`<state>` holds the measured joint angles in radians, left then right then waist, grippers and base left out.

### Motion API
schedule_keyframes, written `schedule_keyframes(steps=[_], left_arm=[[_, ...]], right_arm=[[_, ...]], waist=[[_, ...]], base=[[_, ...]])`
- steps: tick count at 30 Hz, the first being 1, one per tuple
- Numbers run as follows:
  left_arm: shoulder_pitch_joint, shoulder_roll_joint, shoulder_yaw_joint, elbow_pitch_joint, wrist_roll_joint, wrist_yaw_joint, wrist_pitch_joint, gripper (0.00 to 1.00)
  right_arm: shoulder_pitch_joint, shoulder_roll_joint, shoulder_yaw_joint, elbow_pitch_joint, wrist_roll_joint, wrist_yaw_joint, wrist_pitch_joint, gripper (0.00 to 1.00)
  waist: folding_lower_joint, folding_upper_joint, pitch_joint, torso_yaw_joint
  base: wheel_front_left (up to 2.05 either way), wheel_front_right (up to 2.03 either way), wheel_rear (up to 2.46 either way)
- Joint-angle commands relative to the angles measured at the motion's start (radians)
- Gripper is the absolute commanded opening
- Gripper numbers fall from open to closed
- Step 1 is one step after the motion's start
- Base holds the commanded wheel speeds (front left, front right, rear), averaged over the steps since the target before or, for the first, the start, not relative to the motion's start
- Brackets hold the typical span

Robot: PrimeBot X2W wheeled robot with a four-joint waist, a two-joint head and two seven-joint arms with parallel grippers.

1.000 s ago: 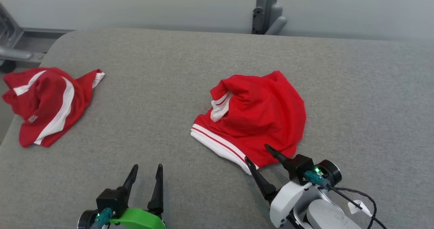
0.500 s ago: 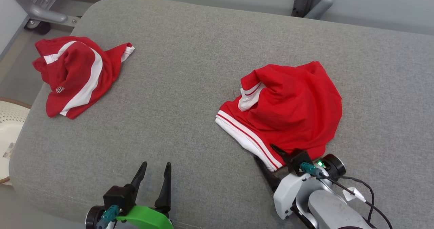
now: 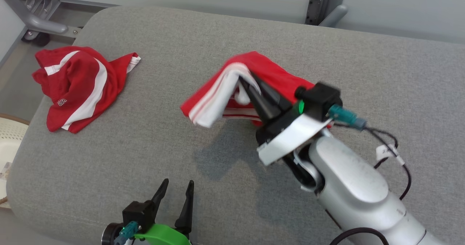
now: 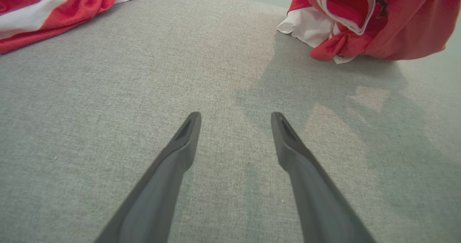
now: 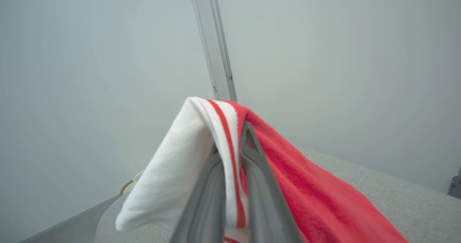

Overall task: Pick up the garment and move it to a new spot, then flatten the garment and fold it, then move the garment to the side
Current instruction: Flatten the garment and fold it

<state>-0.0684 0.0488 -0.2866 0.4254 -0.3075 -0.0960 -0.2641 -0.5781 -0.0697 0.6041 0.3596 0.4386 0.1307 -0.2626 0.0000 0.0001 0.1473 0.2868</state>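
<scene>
Two dark fingers of the right gripper [image 3: 247, 81] are closed on the striped hem of the garment [image 3: 217, 97], raised at the frame's centre; its lower end perhaps touches the grey pad [image 3: 174, 154]. Better lift higher before carrying. Left gripper [image 3: 178, 182] stands wide, lower left.

Two garments on one cushion, one of them raised.

Taking the cushion [image 3: 218, 31] in the head view as the dial: the garment [image 3: 218, 96] hangs at the centre between the fingers of the right gripper [image 3: 246, 76], whose arm reaches in from five o'clock. The other garment [image 3: 78, 85] lies at ten o'clock by the edge. The left gripper [image 3: 178, 182] sits at seven o'clock. A post [image 3: 323, 5] stands behind at one o'clock, and a basket [image 3: 11, 136] is off the edge at nine.
</scene>
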Motion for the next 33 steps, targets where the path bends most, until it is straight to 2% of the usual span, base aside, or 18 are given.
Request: schedule_keyframes(steps=[1,4,7,10,12,13,14,15,16,17,19,22,33], left_arm=[[0.004,0.003,-0.004,0.005,-0.001,-0.002,-0.001,1.0],[0.011,0.003,-0.017,0.018,-0.004,-0.005,-0.001,1.0],[0.021,0.003,-0.017,0.027,-0.01,-0.002,-0.001,1.0],[0.027,0.003,-0.01,0.03,-0.011,0.0,-0.001,1.0],[0.03,0.003,-0.004,0.029,-0.011,0.001,-0.001,1.0],[0.032,0.003,-0.002,0.029,-0.011,0.002,-0.001,1.0],[0.032,0.003,0.0,0.028,-0.011,0.002,-0.001,1.0],[0.03,0.003,0.0,0.028,-0.011,0.002,-0.001,1.0],[0.028,0.003,-0.002,0.028,-0.012,0.001,-0.001,1.0],[0.022,0.003,-0.006,0.027,-0.01,0.0,-0.001,1.0],[0.013,0.003,-0.009,0.025,-0.009,0.002,-0.001,1.0],[0.003,0.003,-0.005,0.022,-0.005,0.004,-0.001,1.0],[0.021,0.003,0.041,0.018,0.012,0.003,-0.001,1.0]], right_arm=[[-0.027,0.002,-0.016,-0.033,0.03,0.0,-0.003,0.0],[-0.082,0.007,-0.103,-0.121,0.093,0.0,-0.003,0.0],[-0.089,0.009,-0.21,-0.156,0.115,0.0,-0.003,0.0],[-0.039,-0.011,-0.35,-0.107,0.095,0.0,-0.003,0.0],[0.01,-0.031,-0.442,-0.027,0.059,-0.001,-0.003,0.0],[0.031,-0.043,-0.475,0.028,0.037,0.0,-0.003,0.09],[0.044,-0.044,-0.519,0.065,0.031,0.0,-0.003,0.35],[0.06,-0.063,-0.548,0.104,-0.004,0.0,-0.003,0.52],[0.081,-0.073,-0.575,0.143,-0.023,0.0,-0.003,0.84],[0.105,-0.071,-0.625,0.184,-0.021,0.0,-0.003,1.0],[0.139,-0.079,-0.664,0.246,-0.065,0.0,-0.003,1.0],[0.164,-0.075,-0.705,0.268,-0.1,0.0,-0.003,1.0],[0.286,-0.038,-0.688,0.159,-0.124,0.0,-0.003,1.0]], waist=[[0.0,-0.0001,-0.007,0.003],[0.0,-0.0001,-0.016,0.009],[0.0,-0.0001,-0.023,0.016],[0.0,-0.0001,-0.025,0.018],[0.0,-0.0001,-0.021,0.014],[0.0,-0.0001,-0.019,0.011],[0.0,-0.0001,-0.015,0.007],[0.0,-0.0001,-0.012,0.002],[0.0,-0.0001,-0.008,-0.003],[0.0,-0.0001,-0.005,-0.009],[0.0,-0.0001,-0.002,-0.023],[0.0,-0.0001,-0.003,-0.048],[0.0,-0.0001,-0.068,-0.124]], base=[[0.0,0.0,0.0],[0.0,0.0,0.0],[0.0,0.0,0.0],[0.0,0.0,0.0],[0.0,0.0,0.0],[0.0,0.0,0.0],[0.0,0.0,0.0],[0.0,0.0,0.0],[0.0,0.0,0.0],[0.0,0.0,0.0],[0.0,0.0,0.0],[0.0,0.0,0.0],[0.0,0.0,0.0]])
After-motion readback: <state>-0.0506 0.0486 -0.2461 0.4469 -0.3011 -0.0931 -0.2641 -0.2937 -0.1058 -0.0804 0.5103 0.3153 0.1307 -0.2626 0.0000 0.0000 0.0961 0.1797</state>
